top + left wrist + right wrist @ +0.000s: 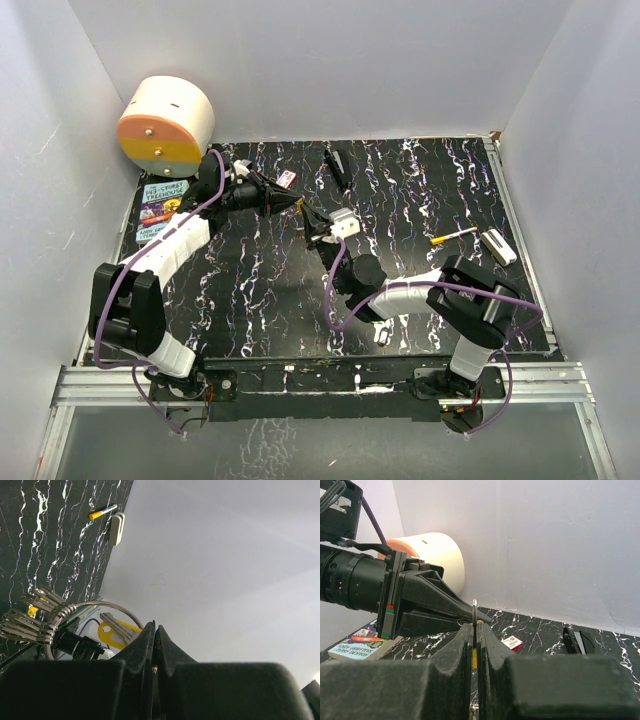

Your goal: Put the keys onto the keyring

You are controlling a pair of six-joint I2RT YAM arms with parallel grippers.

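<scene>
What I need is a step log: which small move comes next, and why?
Probably ease the right gripper slightly forward, feeding the yellow key onto the keyring. Both grippers are shut, the left gripper on the ring, the right on the key, whose blade stands at the left gripper's tip.

Bare tabletop point(250, 310) nearside, drum point(166, 126) and book point(160, 212) crowding back left, marker point(452, 237), seemingly an eraser point(498, 246), far right
</scene>
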